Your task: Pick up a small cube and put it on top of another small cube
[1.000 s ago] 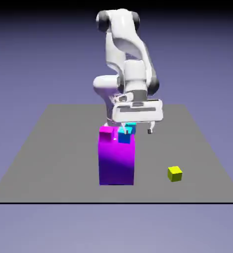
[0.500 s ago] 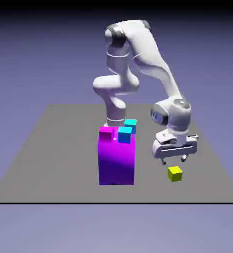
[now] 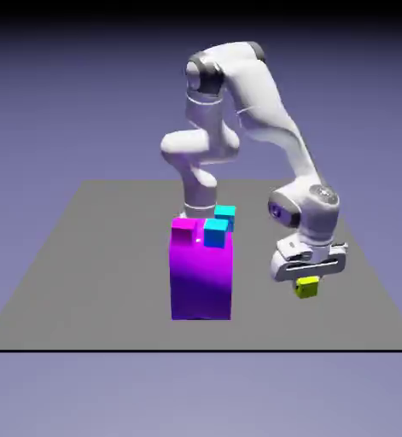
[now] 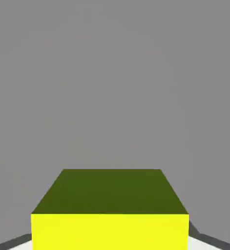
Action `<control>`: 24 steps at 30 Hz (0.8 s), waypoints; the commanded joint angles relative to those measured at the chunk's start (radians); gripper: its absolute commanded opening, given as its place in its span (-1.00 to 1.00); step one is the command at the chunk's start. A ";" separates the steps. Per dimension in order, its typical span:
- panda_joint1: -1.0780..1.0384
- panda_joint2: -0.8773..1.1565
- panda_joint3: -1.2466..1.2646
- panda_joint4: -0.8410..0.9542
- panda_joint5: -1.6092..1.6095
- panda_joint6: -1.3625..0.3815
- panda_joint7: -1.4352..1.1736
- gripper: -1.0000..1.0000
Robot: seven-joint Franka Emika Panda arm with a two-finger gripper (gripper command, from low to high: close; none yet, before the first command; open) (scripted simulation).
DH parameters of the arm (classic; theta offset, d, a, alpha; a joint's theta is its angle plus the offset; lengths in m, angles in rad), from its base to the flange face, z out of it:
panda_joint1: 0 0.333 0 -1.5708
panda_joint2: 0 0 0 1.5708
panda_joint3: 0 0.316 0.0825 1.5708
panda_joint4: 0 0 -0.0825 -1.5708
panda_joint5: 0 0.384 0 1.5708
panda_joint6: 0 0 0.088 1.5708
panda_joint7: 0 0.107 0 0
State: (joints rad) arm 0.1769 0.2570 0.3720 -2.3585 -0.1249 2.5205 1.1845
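Closed on the yellow cube (image 3: 306, 288), the hand (image 3: 307, 276) pinches it between its two fingertips, which stand apart only by the cube's width. Small, plain and sharp-edged, the cube shows a bright yellow face and a dark olive one in the hand view, where it fills the lower middle between the fingers. In the exterior view it is right under the hand, toward the exterior view's right, well apart from the tall purple block (image 3: 201, 277). Whether its underside clears the grey table (image 3: 119, 290) I cannot tell. The magenta cube (image 3: 183, 231), bright pink on top and darker in front, shows at the block's upper edge, near a cyan cube (image 3: 215, 234); a second cyan cube (image 3: 226, 214) is partly hidden behind that one.
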 commanded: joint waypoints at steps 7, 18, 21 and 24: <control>-0.094 -0.254 -0.153 0.024 0.063 -0.249 -0.155 -1.00; -0.256 -0.635 -0.391 0.035 0.140 -0.658 -0.327 -1.00; -0.263 -0.618 -0.392 -0.010 0.130 -0.626 -0.296 -1.00; -0.263 -0.587 -0.392 -0.109 0.131 -0.495 -0.296 -1.00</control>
State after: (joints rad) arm -0.0860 -0.3302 -0.0196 -2.4675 0.0096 2.0253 0.8865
